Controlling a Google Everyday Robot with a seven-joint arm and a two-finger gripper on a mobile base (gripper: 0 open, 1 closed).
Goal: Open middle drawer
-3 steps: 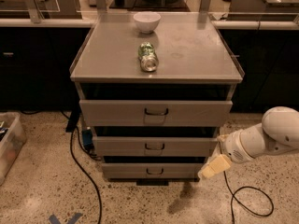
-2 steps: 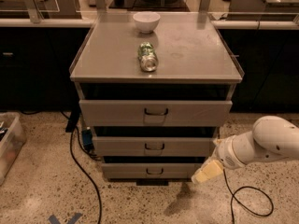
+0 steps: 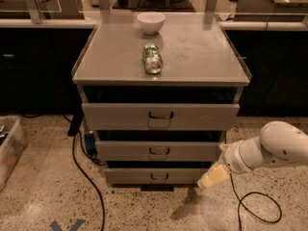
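Camera view: the tool (image 3: 208,180), grip state unclear, hangs low right of the middle drawer (image 3: 125,151).

Grey middle drawer (image 3: 160,151), end effector (image 3: 212,177) lower-right

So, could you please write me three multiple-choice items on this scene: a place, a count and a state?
1. Where is the gripper relative to the cabinet?
A. above its top
B. at its left
C. low at its right, beside the lowest drawer

2. How many drawers has the cabinet?
A. two
B. three
C. four

3. The handle of the middle drawer is:
A. untouched
B. held by the gripper
C. missing

Answers: C, it hangs near the floor by the lowest drawer's right end; B, three fronts are stacked; A, the gripper is apart from it.
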